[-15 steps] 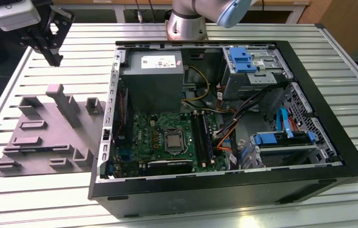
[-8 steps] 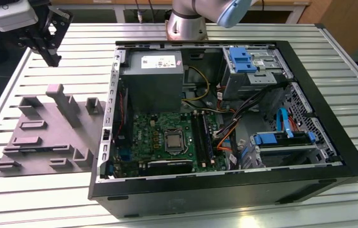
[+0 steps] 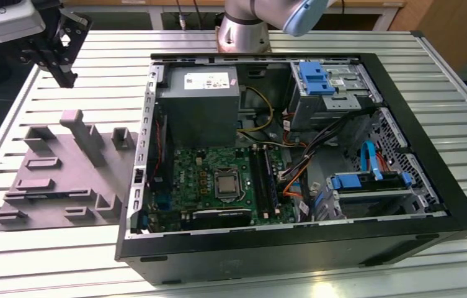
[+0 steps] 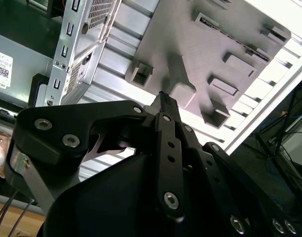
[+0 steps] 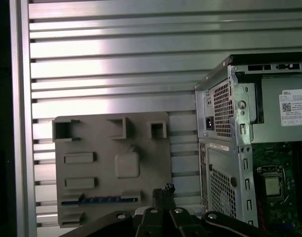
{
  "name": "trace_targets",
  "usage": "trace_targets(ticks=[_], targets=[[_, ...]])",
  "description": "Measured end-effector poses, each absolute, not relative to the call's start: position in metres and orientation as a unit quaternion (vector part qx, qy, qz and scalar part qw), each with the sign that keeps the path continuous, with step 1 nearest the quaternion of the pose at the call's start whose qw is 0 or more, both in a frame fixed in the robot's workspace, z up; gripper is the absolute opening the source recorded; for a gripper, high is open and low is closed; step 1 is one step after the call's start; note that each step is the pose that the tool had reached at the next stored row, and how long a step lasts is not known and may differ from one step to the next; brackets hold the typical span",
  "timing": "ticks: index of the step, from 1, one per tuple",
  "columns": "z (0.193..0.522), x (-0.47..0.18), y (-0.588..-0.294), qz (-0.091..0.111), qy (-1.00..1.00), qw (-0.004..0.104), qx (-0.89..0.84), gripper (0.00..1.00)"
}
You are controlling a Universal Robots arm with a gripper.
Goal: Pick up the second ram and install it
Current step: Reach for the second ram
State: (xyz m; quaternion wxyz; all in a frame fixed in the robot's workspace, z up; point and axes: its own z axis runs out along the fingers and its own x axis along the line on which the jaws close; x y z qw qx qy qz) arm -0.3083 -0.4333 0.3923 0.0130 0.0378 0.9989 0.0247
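**Second ram sits in the tray, tool aloft and away from it**

The second ram (image 5: 99, 200) rests edge-up in a long slot of the pale grey moulded tray (image 5: 111, 148), showing in the first wrist view as a thin dark-blue strip. Its slot runs along the tray side opposite the row of three upright blocks. Nothing touches the stick.

The tray (image 3: 59, 186) lies flat on the slatted aluminium counter (image 3: 465, 124), close to the counter's edge on the exterior view's left. Its other long side lies just beside the open computer case (image 3: 299, 248).

The tool (image 3: 69, 81) hangs in the air over the counter's far corner on the exterior view's left, beyond the tray's upright blocks and well apart from the ram. Its black fingertips (image 5: 163, 189) are pressed together with nothing between them. The second wrist view shows the same, with the tool (image 4: 162, 96) closed to a narrow point above the tray.

The case lies on its side across the middle of the counter. Inside it are the green motherboard (image 3: 208, 167) with the square silver processor (image 3: 226, 183), the grey power supply (image 3: 198, 93) toward the far edge, and blue drive brackets (image 3: 316, 77). Dark memory slots (image 3: 262, 177) run beside the processor; whether a stick stands in them I cannot tell.
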Motion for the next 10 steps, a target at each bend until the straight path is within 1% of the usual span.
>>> trace_targets(ticks=[10], targets=[[0.3914,-0.3130,-0.4353,0.025,0.999,0.013,0.038,0.11]])
